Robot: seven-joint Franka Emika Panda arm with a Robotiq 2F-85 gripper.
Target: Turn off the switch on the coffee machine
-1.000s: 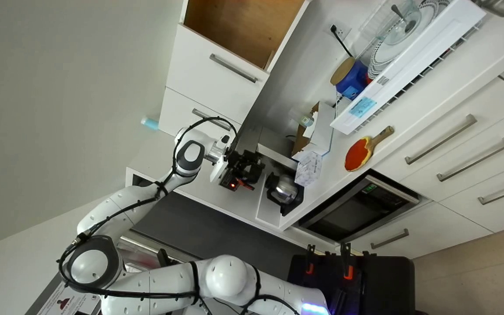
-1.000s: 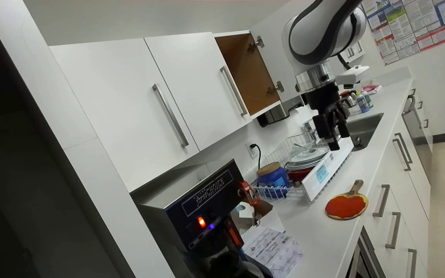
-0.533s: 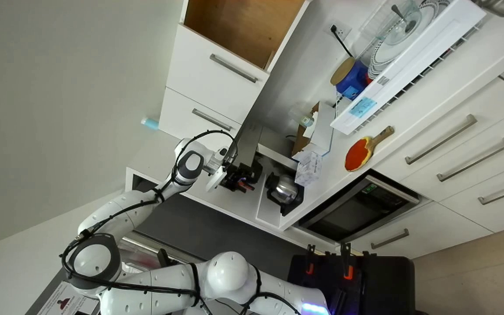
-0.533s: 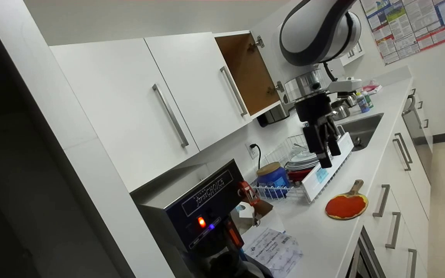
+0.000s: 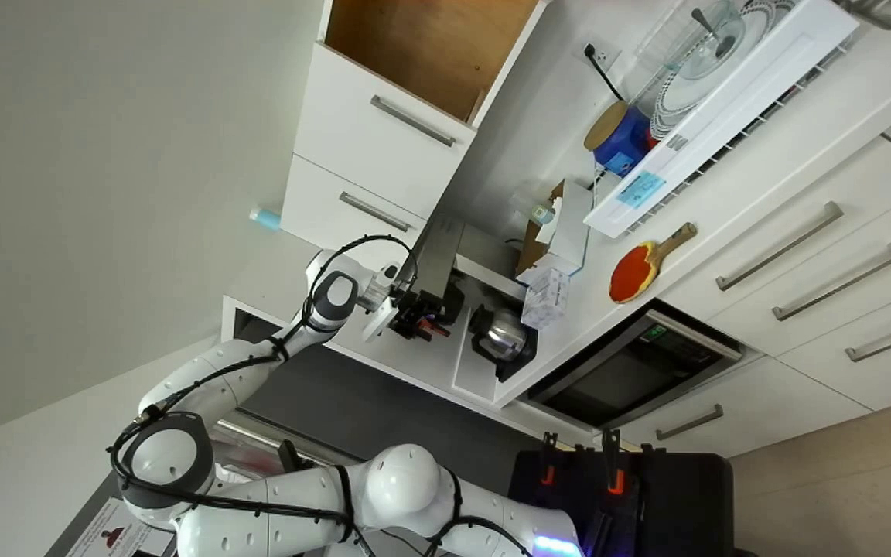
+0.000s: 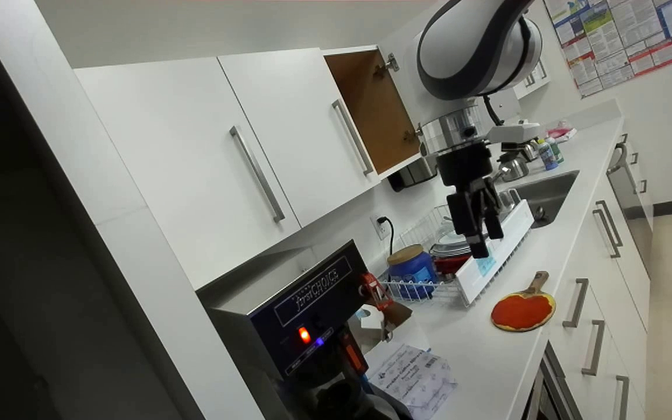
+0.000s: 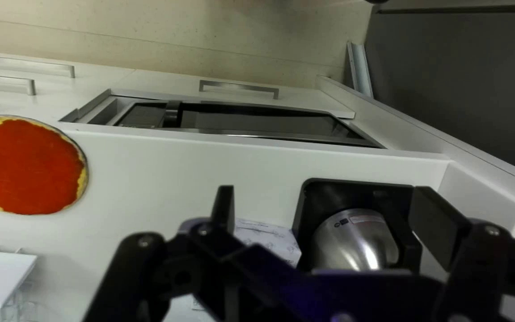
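The coffee machine (image 6: 312, 306) is a boxy black and silver appliance at the lower left of an exterior view. Its tilted front panel carries a lit orange-red light (image 6: 304, 335), perhaps the switch. The silver pot (image 7: 356, 243) stands on a black base (image 7: 338, 190) in the wrist view, and the pot also shows in an exterior view (image 5: 506, 337). My gripper (image 7: 324, 190) is open and empty, its fingers wide apart, with the pot beyond them. My gripper (image 6: 486, 245) shows in an exterior view pointing down, apart from the panel in the picture. The wrist view does not show the light.
A patterned white box (image 5: 546, 298) lies beside the machine. A dish rack's white front board (image 6: 482, 265), a blue jar (image 6: 413, 273) and a red-faced paddle (image 6: 524, 312) are farther along the counter. White upper cabinets (image 6: 254, 146) hang above. A black-glass oven (image 5: 623, 375) sits below the counter.
My gripper has moved down and to the left in an exterior view. A red light seen near it one second ago no longer shows in an exterior view. The panel light stays lit.
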